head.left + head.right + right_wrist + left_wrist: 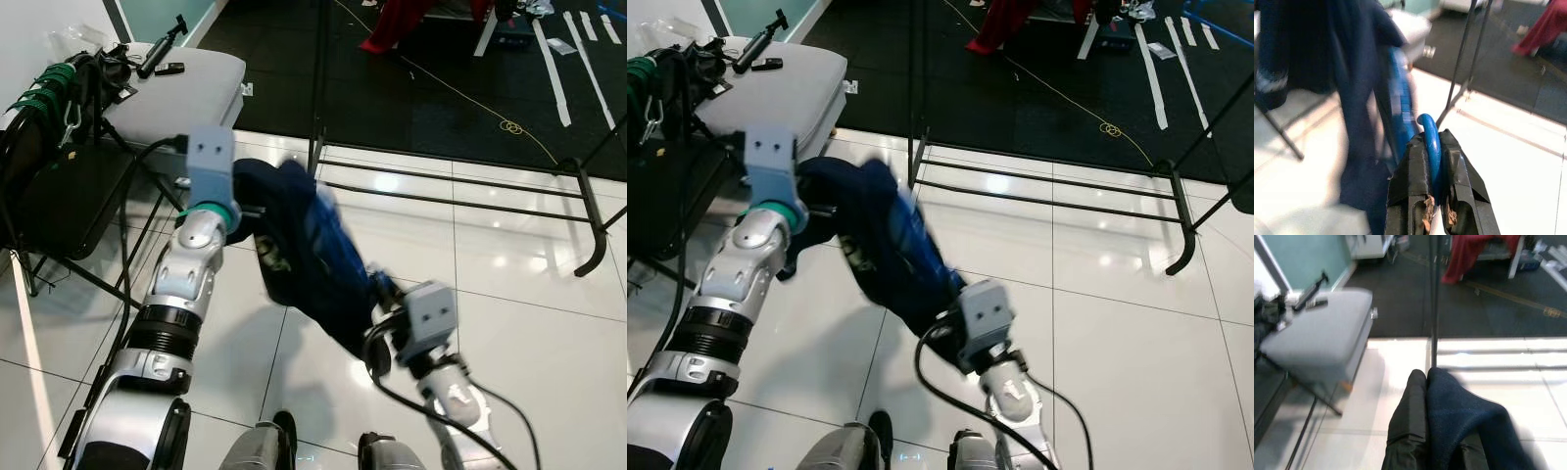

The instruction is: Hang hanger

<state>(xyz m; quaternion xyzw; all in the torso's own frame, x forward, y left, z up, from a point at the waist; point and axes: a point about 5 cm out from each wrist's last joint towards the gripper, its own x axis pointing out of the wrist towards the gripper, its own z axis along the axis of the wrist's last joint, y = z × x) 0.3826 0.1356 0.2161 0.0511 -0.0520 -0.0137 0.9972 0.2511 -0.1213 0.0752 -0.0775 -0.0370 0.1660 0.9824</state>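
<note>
A: Nearest the camera, low and right of centre: right gripper [1434, 161], fingers pressed together on the blue hanger [1429, 134]. The hook curves up out between the black fingers [1410, 176].

B: And the garment?

A: Dark navy garment [313, 255] draped on that hanger, stretched between the two arms above the white tiled floor [509, 284]. Blurred in the head views. A pale patch shows on the cloth near the left arm; if it is a label or print, it is too smeared to read.

B: Left side?

A: Left gripper [1422, 431] is up and left of the right one, at the far end of the garment. Its fingers [1408, 421] sit against the navy cloth, which covers one side of them. They are clamped on the cloth.

B: Where does the hanger go?

A: Black clothes rack [460, 186] stands beyond the garment, its base bars on the tiles and an upright post rising at the centre. The hanger is in the gripper, apart from the rack.

B: Surroundings?

A: Far left, a grey padded stool [186, 83] with a black remote-like item and a stick on top. Left edge, a dark chair [59, 196] with cables. Far background, dark floor with white tape strips [549, 69] and a red cloth [397, 22]. No readable writing anywhere.
</note>
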